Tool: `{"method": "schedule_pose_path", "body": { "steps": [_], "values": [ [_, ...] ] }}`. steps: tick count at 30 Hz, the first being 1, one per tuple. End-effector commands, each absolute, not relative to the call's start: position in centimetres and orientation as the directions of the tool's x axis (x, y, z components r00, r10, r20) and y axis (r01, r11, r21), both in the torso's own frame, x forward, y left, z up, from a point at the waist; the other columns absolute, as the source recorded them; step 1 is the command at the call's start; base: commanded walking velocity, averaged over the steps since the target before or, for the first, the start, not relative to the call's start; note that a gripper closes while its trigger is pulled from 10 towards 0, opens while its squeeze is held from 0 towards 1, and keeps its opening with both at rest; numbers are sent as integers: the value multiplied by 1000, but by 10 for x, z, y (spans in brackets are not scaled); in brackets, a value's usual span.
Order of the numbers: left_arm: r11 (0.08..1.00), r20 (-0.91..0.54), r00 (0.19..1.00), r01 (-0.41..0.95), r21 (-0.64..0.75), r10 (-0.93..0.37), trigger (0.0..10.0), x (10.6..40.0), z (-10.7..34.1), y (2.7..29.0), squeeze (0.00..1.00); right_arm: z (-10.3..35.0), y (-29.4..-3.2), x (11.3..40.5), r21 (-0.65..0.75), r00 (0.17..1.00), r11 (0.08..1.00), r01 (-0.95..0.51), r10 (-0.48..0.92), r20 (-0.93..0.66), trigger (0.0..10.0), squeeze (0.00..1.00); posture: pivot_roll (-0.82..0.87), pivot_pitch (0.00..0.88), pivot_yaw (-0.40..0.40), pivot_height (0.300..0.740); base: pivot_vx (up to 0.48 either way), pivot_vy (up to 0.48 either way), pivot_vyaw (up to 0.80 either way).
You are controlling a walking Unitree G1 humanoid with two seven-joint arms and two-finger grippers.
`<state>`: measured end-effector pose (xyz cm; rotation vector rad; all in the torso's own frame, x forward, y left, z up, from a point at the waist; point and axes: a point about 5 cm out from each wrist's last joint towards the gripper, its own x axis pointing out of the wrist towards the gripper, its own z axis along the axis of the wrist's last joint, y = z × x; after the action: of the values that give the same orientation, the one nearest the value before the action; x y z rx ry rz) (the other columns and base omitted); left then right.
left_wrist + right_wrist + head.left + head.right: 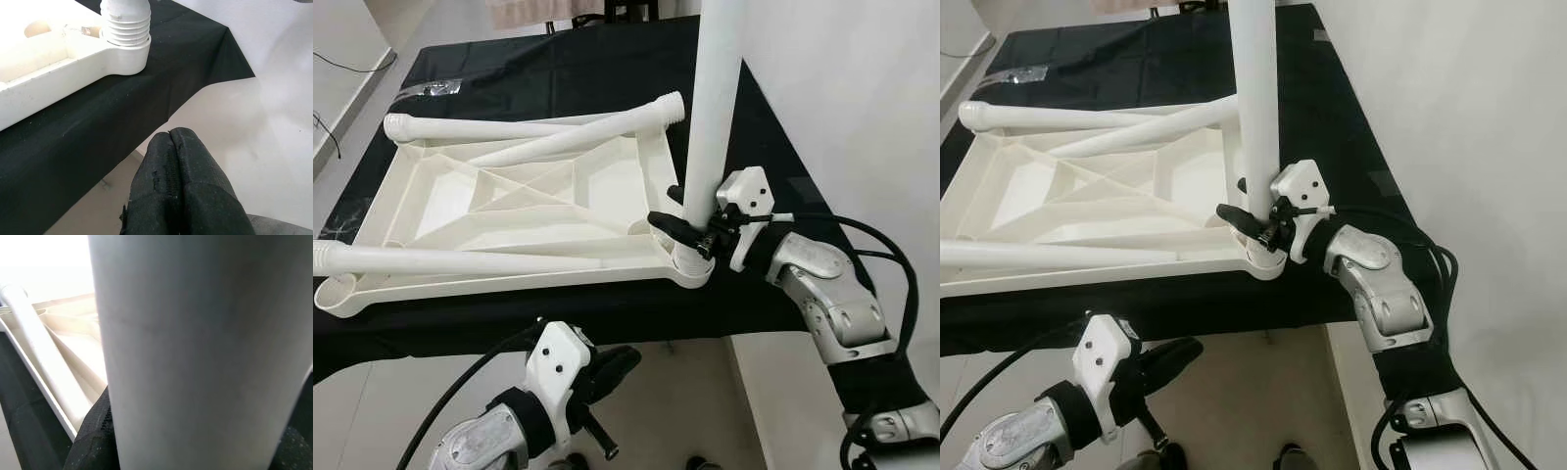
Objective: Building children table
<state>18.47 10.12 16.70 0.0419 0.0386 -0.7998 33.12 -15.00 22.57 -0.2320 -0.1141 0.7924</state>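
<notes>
A white plastic tabletop [440, 201] lies upside down on a black-draped table [558, 69]. Three white legs lie loose across it: one along the far edge [480, 127], one slanting [578, 137], one along the near edge [460, 259]. Another white leg [713, 108] stands upright in the near right corner socket [690, 269], its threaded end [124, 22] showing at the socket. My right gripper [690, 220] is shut on this upright leg just above the socket. In front of the table's near edge, my left gripper [612, 367] hangs shut and holds nothing.
A white wall [842, 88] rises close to the table's right side. A small clear plastic bag [429, 88] lies at the far left of the black cloth. Pale floor [675, 401] lies below the near edge.
</notes>
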Motion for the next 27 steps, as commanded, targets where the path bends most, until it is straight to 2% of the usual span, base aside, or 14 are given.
{"method": "schedule_pose_path", "body": {
  "steps": [1, 17, 24, 26, 27],
  "values": [
    [697, -82, 695, 717, 6, -714, 10000, 183, 162, 103, 0, 165, -164, 331, -118, 757, 755, -644, 608, -241, 10000, 0, 1, 309, 52, 740, 0, 0, 0],
    [694, -88, 691, 720, 3, -717, 10000, 180, 160, 103, 0, 154, -165, 325, -92, 801, 801, -592, 571, -182, 10000, 0, 2, 297, 54, 740, 0, 0, 0],
    [693, -89, 691, 721, 2, -718, 10000, 179, 160, 103, 0, 145, -162, 317, -125, 751, 744, -656, 627, -207, 10000, 0, 3, 296, 58, 740, 0, 0, 0],
    [692, -92, 689, 722, 1, -719, 10000, 178, 160, 103, 0, 149, -165, 321, -119, 698, 690, -714, 686, -206, 10000, 0, 6, 291, 62, 740, 0, 0, 0],
    [692, -92, 689, 722, 1, -719, 10000, 178, 160, 103, 0, 149, -165, 321, -119, 698, 690, -714, 686, -206, 10000, 0, 6, 291, 62, 740, 0, 0, 0]
  ]
}}
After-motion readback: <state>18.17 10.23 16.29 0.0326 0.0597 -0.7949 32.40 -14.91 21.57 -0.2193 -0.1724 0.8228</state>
